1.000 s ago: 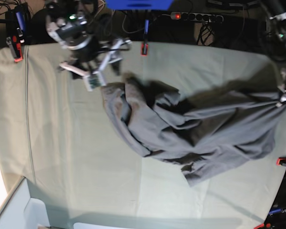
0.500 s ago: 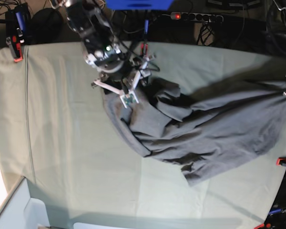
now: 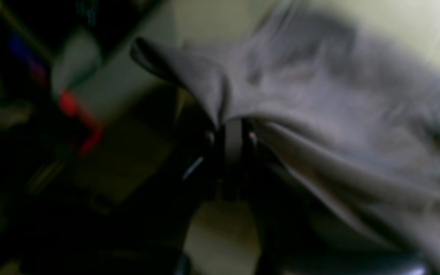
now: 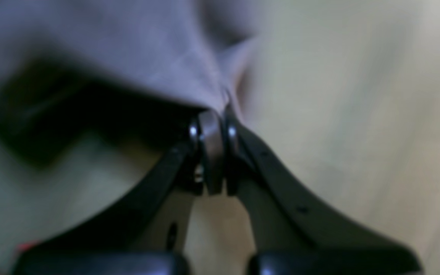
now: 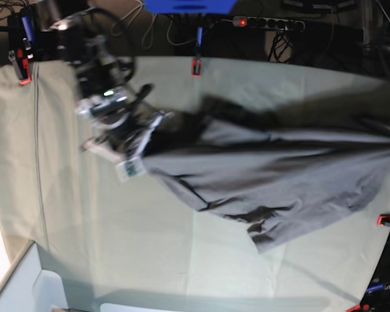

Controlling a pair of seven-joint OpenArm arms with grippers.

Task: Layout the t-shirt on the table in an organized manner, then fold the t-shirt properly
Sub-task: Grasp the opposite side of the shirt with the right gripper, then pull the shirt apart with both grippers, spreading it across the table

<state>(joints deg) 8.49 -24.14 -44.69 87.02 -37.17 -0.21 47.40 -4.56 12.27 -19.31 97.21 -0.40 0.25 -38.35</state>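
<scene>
Overhead, a plain dark grey short-sleeved cotton t-shirt (image 5: 273,179) hangs stretched between two robot arms above a large flat table covered in pale grey-green cloth (image 5: 84,234). At one end, the right gripper (image 4: 213,114) has its black jaws pinched together on a bunched fold of the fabric, which fans up and away from its tips, the pale cloth spreading beyond and beneath. At the other end, the left gripper (image 3: 232,126) is likewise clamped tight on a gathered edge of the shirt, the grey cloth draping off to one side of it in long creases. A small red-orange clip (image 3: 80,124) sits off to the other side of this gripper, at the table's edge. Both wrist views are blurred.
</scene>
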